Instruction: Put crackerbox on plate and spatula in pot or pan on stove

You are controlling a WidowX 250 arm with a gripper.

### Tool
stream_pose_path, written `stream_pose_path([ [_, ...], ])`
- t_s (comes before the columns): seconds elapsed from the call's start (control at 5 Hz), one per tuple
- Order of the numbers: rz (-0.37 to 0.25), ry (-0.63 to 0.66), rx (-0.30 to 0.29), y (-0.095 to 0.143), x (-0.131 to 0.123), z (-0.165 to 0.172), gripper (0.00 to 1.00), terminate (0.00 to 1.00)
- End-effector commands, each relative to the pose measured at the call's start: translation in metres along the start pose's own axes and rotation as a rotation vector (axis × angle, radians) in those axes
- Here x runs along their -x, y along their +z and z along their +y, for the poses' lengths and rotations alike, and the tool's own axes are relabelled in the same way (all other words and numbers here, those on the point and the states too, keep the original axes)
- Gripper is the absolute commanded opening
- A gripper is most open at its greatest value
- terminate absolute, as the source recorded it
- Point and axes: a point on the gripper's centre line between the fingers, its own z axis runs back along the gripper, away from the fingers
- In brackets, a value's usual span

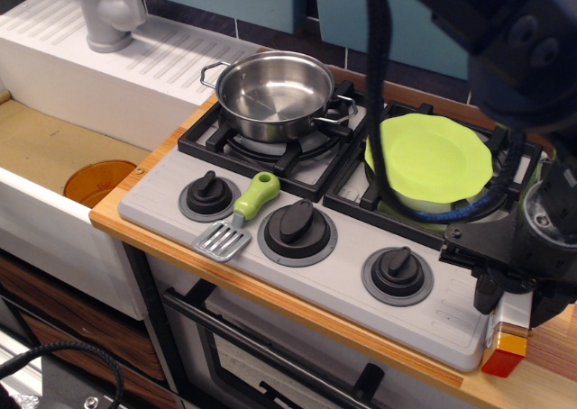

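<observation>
The crackerbox (506,355) stands at the stove's front right corner; only its red and orange end and some cream face show below my gripper (516,303). The gripper's dark fingers (487,292) stand on either side of the box's top, and I cannot tell whether they clamp it. The lime-green plate (433,157) lies on the right burner grate. The steel pot (273,92) sits empty on the left burner. The spatula (240,216) lies between two front knobs, green handle toward the pot and blade toward the front edge. The stove (162,193) is grey with three black knobs.
A sink basin to the left holds an orange round disc (97,182). A grey faucet (108,13) stands at the back left on the white draining board. The arm and its black cable (374,85) hang over the right burner. The wooden counter edge (270,292) runs along the front.
</observation>
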Motion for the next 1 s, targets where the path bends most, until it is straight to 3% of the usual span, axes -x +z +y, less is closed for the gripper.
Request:
stream_pose_path([
  [0.0,0.055,0.005,-0.010,0.036,-0.010,-0.004,0.00,0.00],
  [0.4,0.093,-0.029,-0.024,0.071,-0.043,0.016,0.00,0.00],
  [0.6,0.093,-0.043,-0.006,0.070,-0.068,0.028,0.00,0.00],
  [0.8,0.067,-0.073,0.015,0.054,-0.093,0.039,0.00,0.00],
])
